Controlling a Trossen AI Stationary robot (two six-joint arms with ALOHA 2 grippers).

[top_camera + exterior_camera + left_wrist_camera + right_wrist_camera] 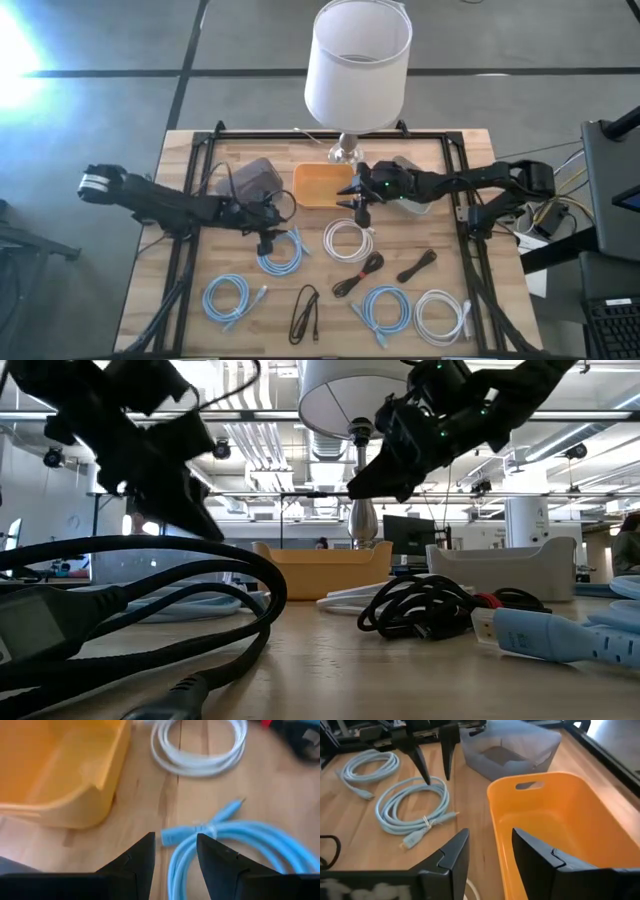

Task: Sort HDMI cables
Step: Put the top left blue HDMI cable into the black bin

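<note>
Eight coiled cables lie flat on the wooden table. Light blue loops: (pixel 280 250), (pixel 227 298), (pixel 383 308). White loops: (pixel 345 240), (pixel 440 315). Black bundles: (pixel 305 312), (pixel 358 272), (pixel 417 265). My left gripper (pixel 266 240) hangs open just above the nearest light blue loop. In the left wrist view its fingers (pixel 175 855) stand over that loop's tied end (pixel 200 827) without touching. My right gripper (pixel 360 212) is open and empty, between the orange tray and the upper white loop. In its wrist view (pixel 490 850) it hovers beside the tray's rim.
An orange tray (pixel 322 183) sits at the table's far middle, a grey tray (pixel 255 178) to its left, and another pale tray (pixel 500 570) under the right arm. A lamp with a white shade (pixel 358 60) stands at the far edge. A black frame (pixel 190 200) borders the table.
</note>
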